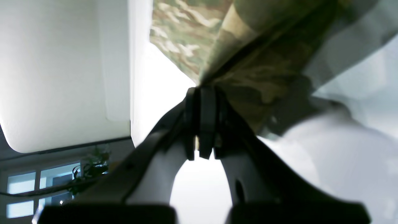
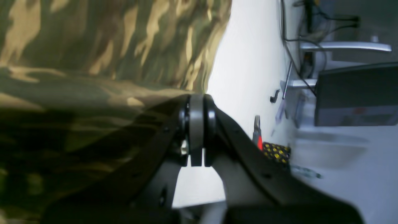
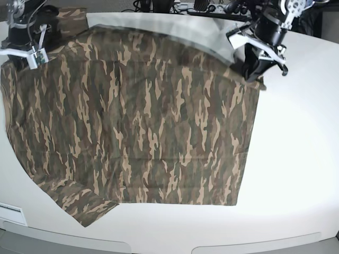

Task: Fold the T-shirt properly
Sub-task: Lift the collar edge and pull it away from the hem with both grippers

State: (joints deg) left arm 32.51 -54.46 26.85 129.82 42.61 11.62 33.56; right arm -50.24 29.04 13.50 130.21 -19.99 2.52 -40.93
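Observation:
The T-shirt (image 3: pixel 148 127), camouflage in olive, brown and tan, lies spread across the white table (image 3: pixel 296 159), one sleeve pointing to the near left. My left gripper (image 3: pixel 253 74) is at the shirt's far right corner. In the left wrist view its jaws (image 1: pixel 202 90) are shut on a pinch of the cloth (image 1: pixel 248 56), which drapes away from the tips. My right gripper (image 3: pixel 20 62) is at the far left corner. In the right wrist view it (image 2: pixel 196 98) is shut, with the cloth (image 2: pixel 93 46) meeting its tips. The far edge of the shirt looks raised and blurred.
Cables and dark equipment (image 3: pixel 180 6) line the table's far edge. In the right wrist view a dark box (image 2: pixel 354 93), a red-handled tool (image 2: pixel 257 137) and a yellow-dotted black item (image 2: pixel 276 152) stand beyond the shirt. A white label (image 3: pixel 10 214) sits at the near left edge.

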